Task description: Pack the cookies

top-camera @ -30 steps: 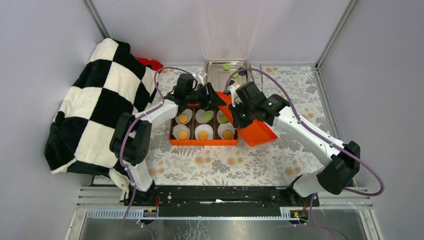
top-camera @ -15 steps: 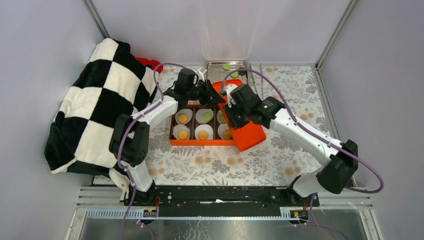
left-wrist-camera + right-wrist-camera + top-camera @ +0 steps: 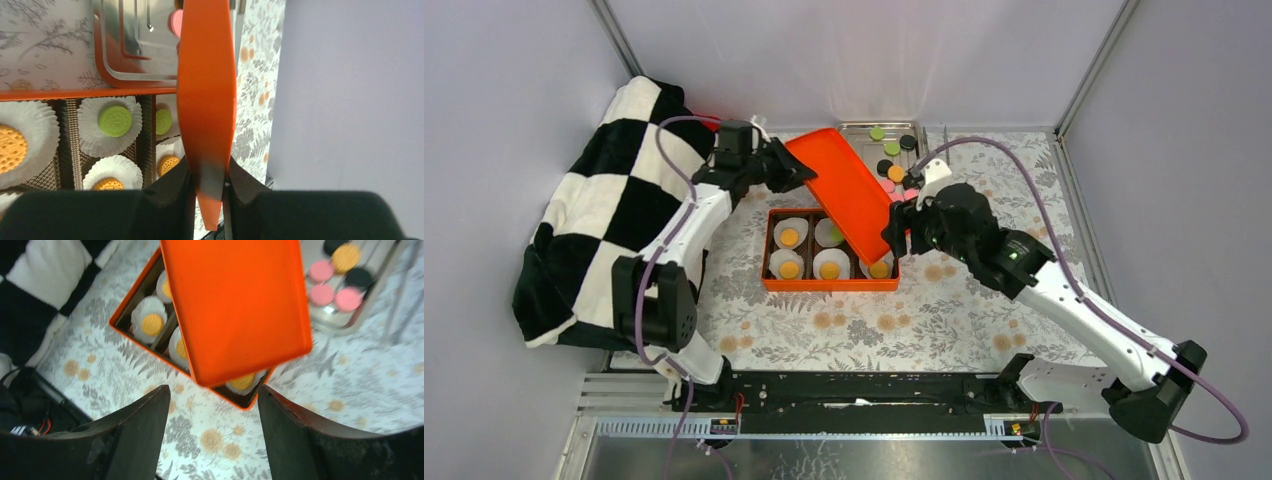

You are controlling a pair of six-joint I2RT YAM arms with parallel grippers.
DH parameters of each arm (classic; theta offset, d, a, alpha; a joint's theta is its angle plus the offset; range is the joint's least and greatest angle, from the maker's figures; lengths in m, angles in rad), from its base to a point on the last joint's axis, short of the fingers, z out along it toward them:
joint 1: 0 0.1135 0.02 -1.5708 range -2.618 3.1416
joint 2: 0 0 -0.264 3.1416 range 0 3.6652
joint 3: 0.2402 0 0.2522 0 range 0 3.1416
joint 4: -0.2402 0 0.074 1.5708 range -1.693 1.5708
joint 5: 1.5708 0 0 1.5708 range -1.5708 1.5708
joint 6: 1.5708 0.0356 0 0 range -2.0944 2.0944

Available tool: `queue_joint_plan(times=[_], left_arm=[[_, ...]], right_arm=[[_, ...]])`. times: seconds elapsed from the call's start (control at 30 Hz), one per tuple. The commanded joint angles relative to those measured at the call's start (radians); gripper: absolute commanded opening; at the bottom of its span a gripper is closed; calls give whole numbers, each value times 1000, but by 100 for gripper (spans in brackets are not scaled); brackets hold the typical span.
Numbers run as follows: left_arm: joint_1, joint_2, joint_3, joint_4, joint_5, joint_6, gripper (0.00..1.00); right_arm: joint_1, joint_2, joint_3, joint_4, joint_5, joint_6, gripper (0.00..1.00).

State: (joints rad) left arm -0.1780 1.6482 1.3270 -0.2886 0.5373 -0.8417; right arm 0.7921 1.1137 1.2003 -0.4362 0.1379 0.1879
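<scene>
- Black-and-white checked cloth [image 3: 614, 210] is draped over the far left of the table, beside the left arm.
- Just right of it, the left gripper [image 3: 786, 172] is clamped on the far-left edge of the orange lid [image 3: 849, 195]. In the wrist view the rim is seen pinched between both fingers [image 3: 175, 185].
- The lid is held tilted over the orange box [image 3: 829, 284], and the box's back-right corner is hidden from above.
- 6 compartments are lined with white paper cups [image 3: 831, 262], and 1 of the cookies [image 3: 790, 237] is laid in each: 4 orange and 2 green.
- Behind the box, more cookies in green, black, orange and pink are spread loose on a metal tray [image 3: 860, 136].
- The right gripper [image 3: 902, 228] is held near the lid's near-right end. Its fingers are spread wide apart and nothing is gripped between them.
</scene>
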Motion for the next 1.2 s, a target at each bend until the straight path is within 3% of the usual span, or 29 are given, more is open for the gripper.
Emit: queue_joint_plan(times=[0.0,0.1,0.3,0.47,0.53,0.63,0.77,0.9,1.07,1.17], left_arm=[[57,-130,15,18,3,-48,0],[89,-207,-22,51,-5,-68,0],[156,-320,-61,7,-9,-80,0],[176,-418,-113,-3,-38,-68,0],[200,-443,-124,-6,-28,-67,0],[212,-452,-111,-34,-11,-63,0],[226,-404,-54,-80,43,-80,0],[239,-318,35,-130,110,-89,0],[246,-212,149,-192,157,-83,0],[248,-163,195,-206,200,-87,0]], right_arm=[[7,12,-114,129,-147,134,72],[7,-18,-177,255,-220,233,71],[-10,-59,-224,357,-223,335,68],[-104,-99,-414,733,-361,610,68],[-149,-87,-440,770,-398,643,68],[-157,-54,-374,655,-379,524,68],[-135,-19,-293,452,-247,247,70],[-24,-8,-259,299,44,-34,71],[101,23,-289,289,291,-228,71],[210,68,-336,379,523,-334,71]])
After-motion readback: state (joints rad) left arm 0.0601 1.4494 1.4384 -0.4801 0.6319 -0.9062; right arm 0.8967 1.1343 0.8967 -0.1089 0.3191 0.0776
